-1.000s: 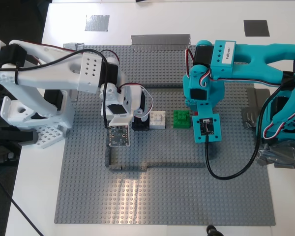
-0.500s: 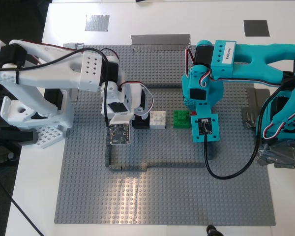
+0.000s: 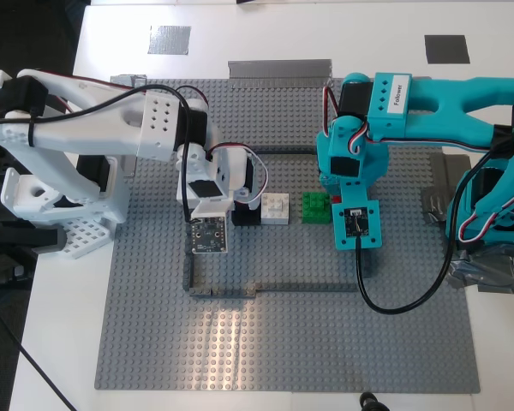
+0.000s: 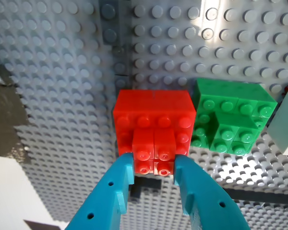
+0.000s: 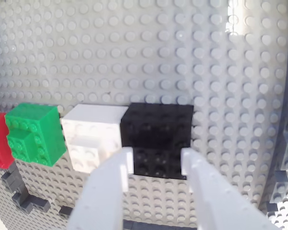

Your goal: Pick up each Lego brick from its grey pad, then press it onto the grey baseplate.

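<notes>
both pairs of jaws are clenched on bricks: my first gripper (image 4: 153, 165), the teal one, pinches the red brick (image 4: 153, 127), and my second gripper (image 5: 156, 165), the white one, pinches the black brick (image 5: 158, 139).

the grey baseplate (image 3: 283, 342) fills most of the exterior view, with a thin dark-grey outline (image 3: 274, 288) around its middle. the white arm (image 3: 94, 128) reaches in from the exterior view's left and the teal arm (image 3: 445, 94) from its right, both meeting near the centre.

in the centre of the frame, inside the outline, four bricks sit in a row on the studs, with a gap between the white and green ones: black brick under the white gripper, then a white brick (image 3: 275, 207), a green brick (image 3: 316, 206), and the red brick mostly hidden under the teal gripper.

two grey pads lie on the table near the frame's top, one at upper left (image 3: 169, 39) and one at upper right (image 3: 446, 49), both bare.
</notes>
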Controlling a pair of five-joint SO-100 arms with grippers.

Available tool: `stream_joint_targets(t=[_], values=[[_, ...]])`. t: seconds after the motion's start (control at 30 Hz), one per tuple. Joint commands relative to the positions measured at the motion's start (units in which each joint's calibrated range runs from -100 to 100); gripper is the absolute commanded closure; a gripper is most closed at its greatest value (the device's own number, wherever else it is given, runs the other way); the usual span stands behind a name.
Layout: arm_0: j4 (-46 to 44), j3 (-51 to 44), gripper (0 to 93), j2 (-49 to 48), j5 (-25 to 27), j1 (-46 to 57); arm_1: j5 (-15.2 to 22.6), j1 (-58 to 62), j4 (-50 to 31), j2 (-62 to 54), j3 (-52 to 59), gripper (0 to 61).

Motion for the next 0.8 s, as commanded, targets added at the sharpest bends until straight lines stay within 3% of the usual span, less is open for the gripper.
stream_joint_targets(t=[0.0,0.67,0.77], values=[[-1.55,2.10,92.7,-0.05,-0.18,0.16,-0.10,0.43,-0.12,-0.89,-2.03,44.4],[-1.38,-0.06,92.7,-0.05,-0.47,-1.29,1.57,-0.44,6.31,-8.35,-8.53,45.1],[-0.73,-1.96,92.7,-0.05,-0.57,-1.58,2.10,-1.96,7.61,-11.87,-9.98,47.6]])
